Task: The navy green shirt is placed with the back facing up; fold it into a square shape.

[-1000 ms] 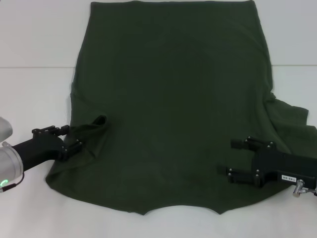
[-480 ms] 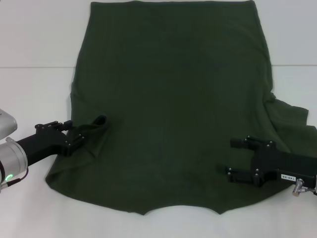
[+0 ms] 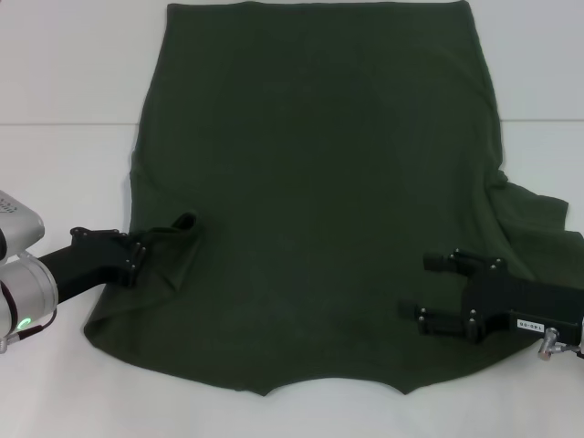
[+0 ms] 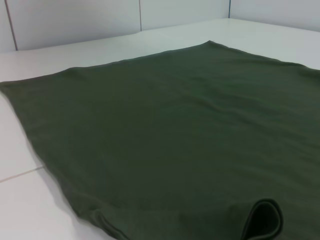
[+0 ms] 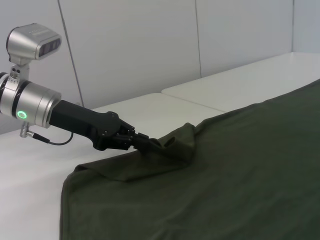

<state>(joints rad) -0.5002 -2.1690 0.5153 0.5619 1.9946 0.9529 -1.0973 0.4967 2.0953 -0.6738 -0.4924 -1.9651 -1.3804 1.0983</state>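
One navy green shirt (image 3: 319, 182) on table (image 3: 64, 73), left end effector (image 3: 146, 253) closing on its sleeve, right end effector (image 3: 433, 287) apart.

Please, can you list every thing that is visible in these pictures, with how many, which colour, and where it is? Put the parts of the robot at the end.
navy green shirt: one, dark olive green, spread flat with its plain side up over most of the table; its left sleeve is folded over onto the body, its right sleeve lies rumpled at the right edge.
table: one, white, under the shirt, with a thin seam line across it.
wall: white panels, behind the table, seen in the right wrist view.
left pincer: one, black on a silver arm, at the shirt's left edge, closing on the folded sleeve.
right pincer: one, black, over the shirt's right side near the collar end, open, holding nothing.
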